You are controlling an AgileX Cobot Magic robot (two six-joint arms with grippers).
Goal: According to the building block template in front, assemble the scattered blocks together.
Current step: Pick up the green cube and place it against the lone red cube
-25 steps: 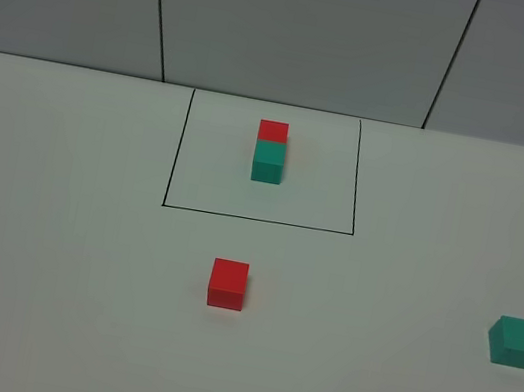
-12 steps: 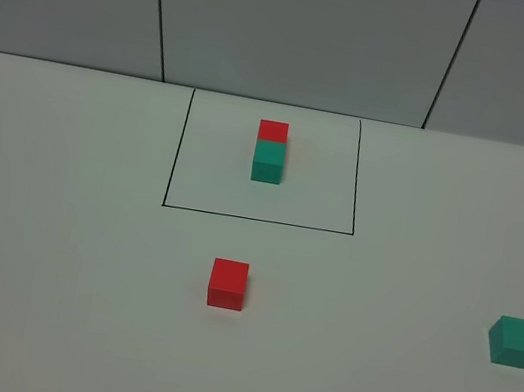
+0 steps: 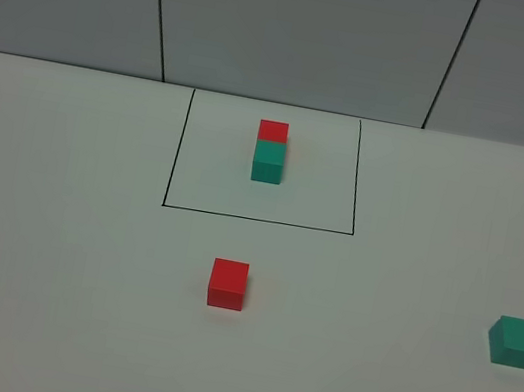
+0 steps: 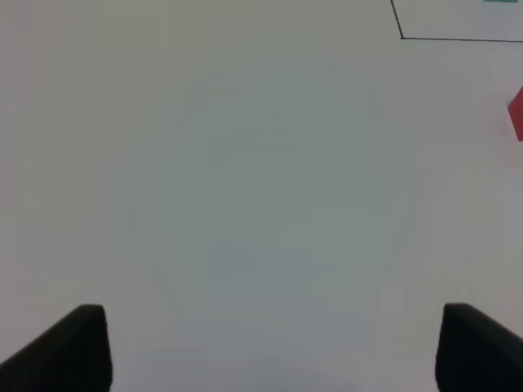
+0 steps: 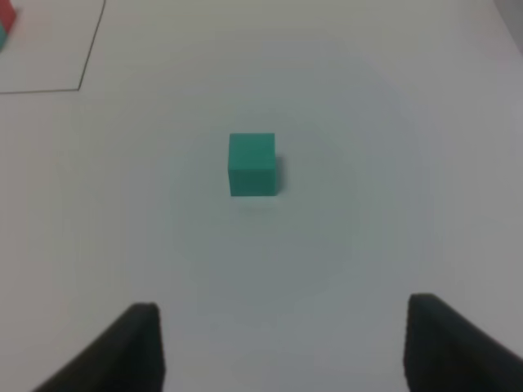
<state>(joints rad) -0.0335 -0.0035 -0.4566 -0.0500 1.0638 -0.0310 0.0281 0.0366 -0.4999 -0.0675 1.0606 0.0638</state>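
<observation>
The building block template (image 3: pixel 270 152), a red cube joined to a teal one, stands inside a thin black rectangle (image 3: pixel 170 170) at the back of the white table. Of the scattered blocks, the loose red cube (image 3: pixel 227 283) lies in front of the rectangle and the loose teal cube (image 3: pixel 514 342) sits far right. No gripper shows in the high view. In the left wrist view my left gripper (image 4: pixel 270 351) is open over bare table, with the red cube's edge (image 4: pixel 516 114) off to one side. My right gripper (image 5: pixel 282 351) is open, with the teal cube (image 5: pixel 252 163) ahead of it and apart from it.
Grey wall panels (image 3: pixel 301 30) rise behind the table's far edge. A corner of the black rectangle (image 4: pixel 402 37) appears in the left wrist view, and another corner (image 5: pixel 80 88) in the right wrist view, beside a sliver of the template (image 5: pixel 5 18).
</observation>
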